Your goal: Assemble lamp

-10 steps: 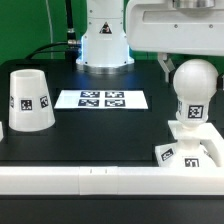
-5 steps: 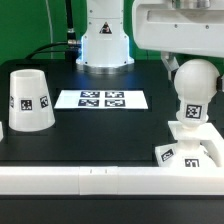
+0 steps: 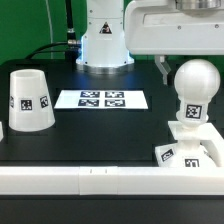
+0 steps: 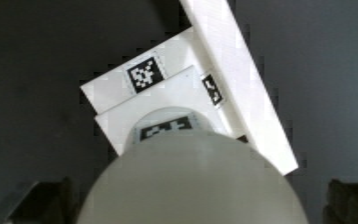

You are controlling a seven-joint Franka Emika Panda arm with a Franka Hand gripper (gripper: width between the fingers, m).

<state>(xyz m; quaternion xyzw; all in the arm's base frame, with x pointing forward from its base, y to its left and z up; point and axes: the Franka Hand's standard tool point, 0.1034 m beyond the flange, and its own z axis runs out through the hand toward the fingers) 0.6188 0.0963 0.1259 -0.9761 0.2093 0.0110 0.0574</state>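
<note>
The end effector (image 4: 194,208) hangs over the round top of the bulb post (image 3: 192,92), at about 3 o'clock in the exterior view. Its two dark fingers (image 4: 43,200) are wide apart, one on each side of the round top. In the wrist view a thin dark gap shows between each finger and the white ball, so they do not seem to touch it. The end effector holds nothing. In the exterior view only one finger shows, just beside the ball at its 9 o'clock side; the other one is hidden. The bulb post stands upright on the flat square base (image 3: 205,152), which lies on the black bench (image 3: 100,135) at about 4 o'clock, near the front edge. The post and the base carry black-and-white tags (image 3: 193,111). The shade (image 3: 30,100) sits well apart from them at 9 o'clock, wide end down, with one such square facing the camera. Between the shade and the post, near the middle of the bench, lies the flat marker board (image 3: 100,99). A long white rail (image 3: 60,180) runs along the front at 6 o'clock. The thick white bottom part of the arm (image 3: 105,35) stands at 12 o'clock, behind the marker board.
</note>
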